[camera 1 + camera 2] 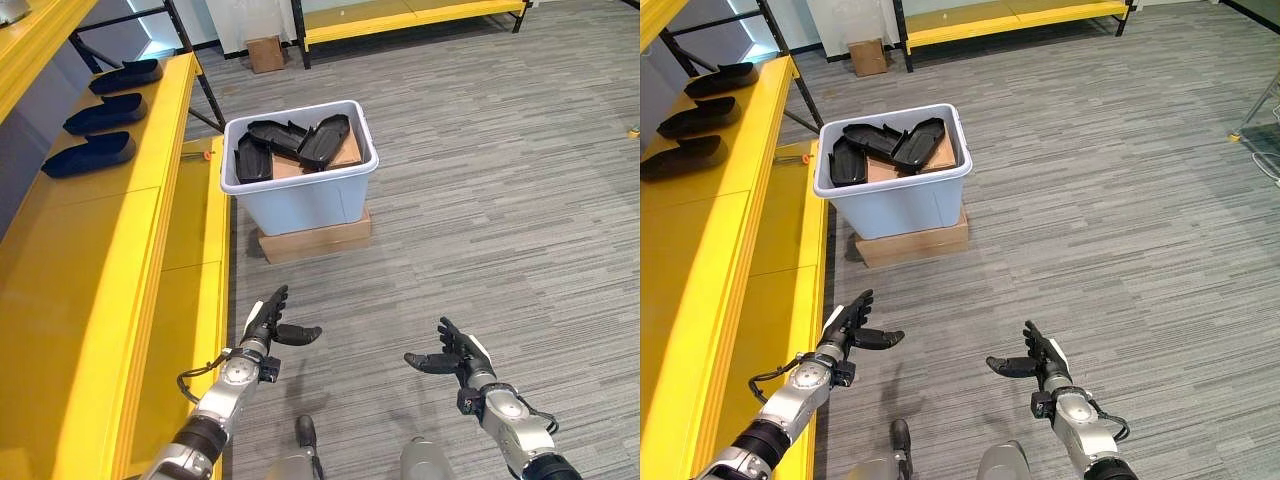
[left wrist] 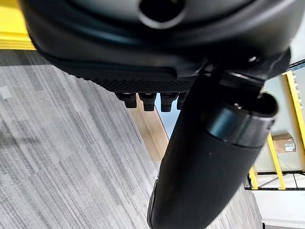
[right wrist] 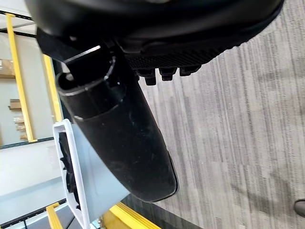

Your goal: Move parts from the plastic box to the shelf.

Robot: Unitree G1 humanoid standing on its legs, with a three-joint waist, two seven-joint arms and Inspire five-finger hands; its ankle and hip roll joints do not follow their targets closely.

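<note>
A pale plastic box stands on a flat cardboard carton on the floor ahead of me, holding several black moulded parts. Three more black parts lie in a row on the yellow shelf at the left. My left hand hovers low beside the shelf's edge, fingers straight, thumb out, holding nothing. My right hand floats over the carpet at the lower right, also open and empty. Both hands are well short of the box.
Grey striped carpet surrounds the box. A black shelf frame leg slants down behind the box at the left. A small cardboard box and a long low yellow bench stand at the far wall.
</note>
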